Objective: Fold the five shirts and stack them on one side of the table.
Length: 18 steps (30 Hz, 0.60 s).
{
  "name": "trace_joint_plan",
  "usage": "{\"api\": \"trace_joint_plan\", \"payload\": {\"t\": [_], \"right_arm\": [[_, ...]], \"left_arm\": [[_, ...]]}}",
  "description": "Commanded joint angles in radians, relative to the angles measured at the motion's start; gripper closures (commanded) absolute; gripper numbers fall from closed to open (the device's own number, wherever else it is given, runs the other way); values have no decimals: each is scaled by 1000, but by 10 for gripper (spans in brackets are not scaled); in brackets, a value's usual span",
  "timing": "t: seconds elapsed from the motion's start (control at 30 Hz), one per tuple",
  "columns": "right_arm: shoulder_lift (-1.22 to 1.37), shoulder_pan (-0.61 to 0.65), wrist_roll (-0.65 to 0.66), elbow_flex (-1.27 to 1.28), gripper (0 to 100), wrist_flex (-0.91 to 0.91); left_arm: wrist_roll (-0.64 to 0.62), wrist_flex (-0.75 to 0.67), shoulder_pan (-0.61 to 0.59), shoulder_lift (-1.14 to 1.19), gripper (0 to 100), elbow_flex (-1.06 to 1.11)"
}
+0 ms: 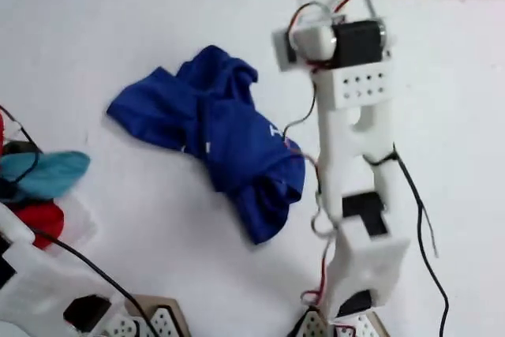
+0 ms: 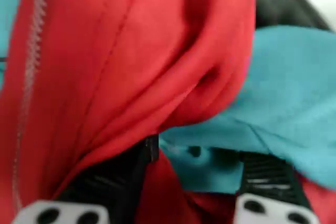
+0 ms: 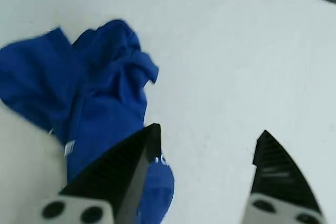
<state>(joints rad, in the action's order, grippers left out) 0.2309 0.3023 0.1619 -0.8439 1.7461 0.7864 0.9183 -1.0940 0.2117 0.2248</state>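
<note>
Blue shirt (image 1: 229,136) crumpled, right hand (image 3: 210,129) spread

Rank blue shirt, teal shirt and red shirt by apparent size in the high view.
1. blue shirt, clearly largest.
2. teal shirt.
3. red shirt, looks slightly smaller, but both are only partly visible, so their order is unsure.

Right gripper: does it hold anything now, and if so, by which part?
Nothing. The right gripper is open, with bare table between its fingers. The blue shirt lies to one side, not gripped.
</note>
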Motion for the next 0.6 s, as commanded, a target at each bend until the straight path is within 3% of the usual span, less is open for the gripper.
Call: {"api": "trace_joint_plan", "payload": {"t": [0.0,0.23,0.57], "right_arm": [[-274,10,84,330,712,19],[-673,-142,221,868,711,-114],[-1041,-352,350,1594,711,-470]], "left_arm": [[-98,21,-31,64,733,-176],[-181,500,106,181,733,-493],[-241,835,290,84,733,-717]]}}
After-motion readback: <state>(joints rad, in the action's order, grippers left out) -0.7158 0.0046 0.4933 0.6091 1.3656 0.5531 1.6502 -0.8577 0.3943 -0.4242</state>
